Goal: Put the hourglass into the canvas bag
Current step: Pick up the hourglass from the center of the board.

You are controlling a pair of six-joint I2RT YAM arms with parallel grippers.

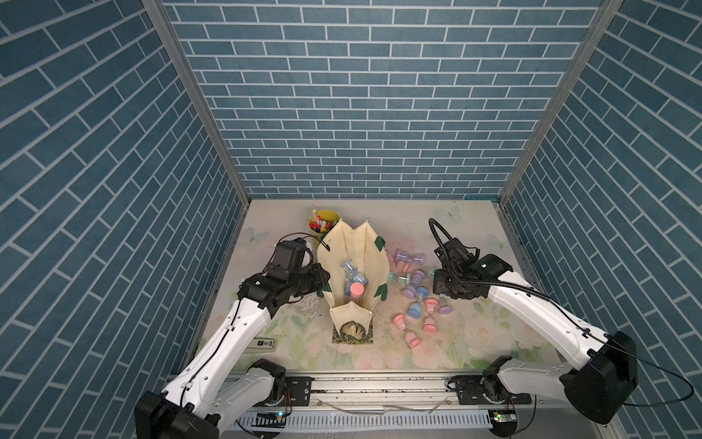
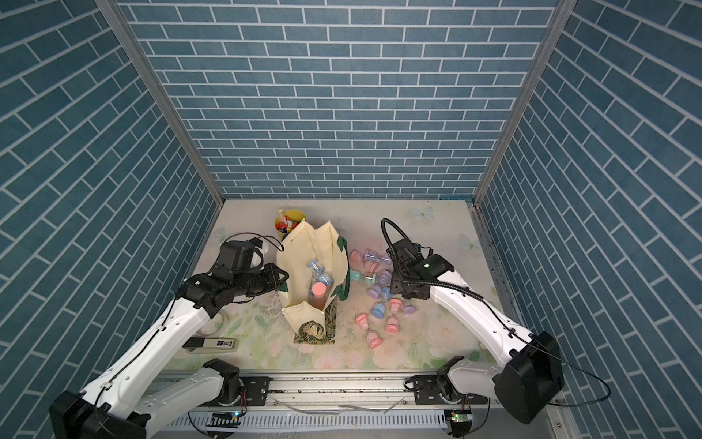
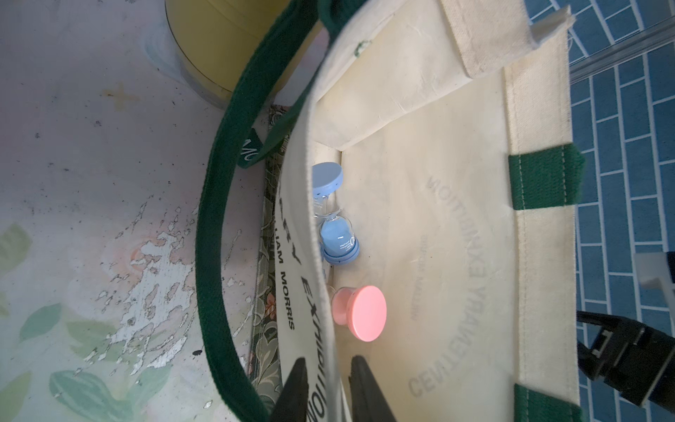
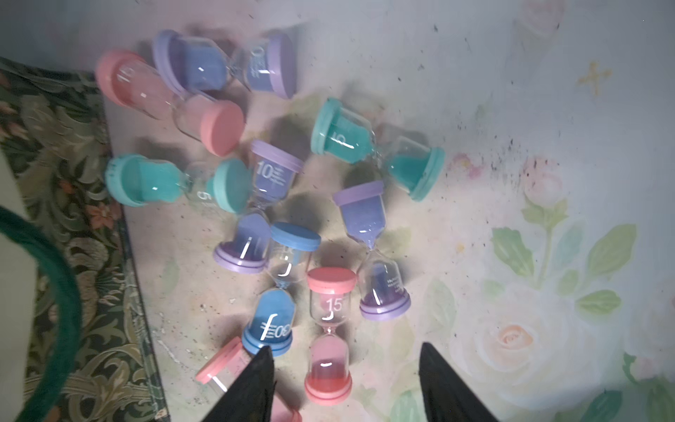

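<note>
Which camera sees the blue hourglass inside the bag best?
The left wrist view: the blue hourglass lies close and sharp inside the canvas bag. Both top views show it tiny through the bag's mouth. The right wrist view misses the bag's inside.

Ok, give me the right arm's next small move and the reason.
Probably lower the open right gripper over the pink-capped glass hourglass marked 15: in the right wrist view it sits between the spread jaws, and nothing is held yet.
</note>
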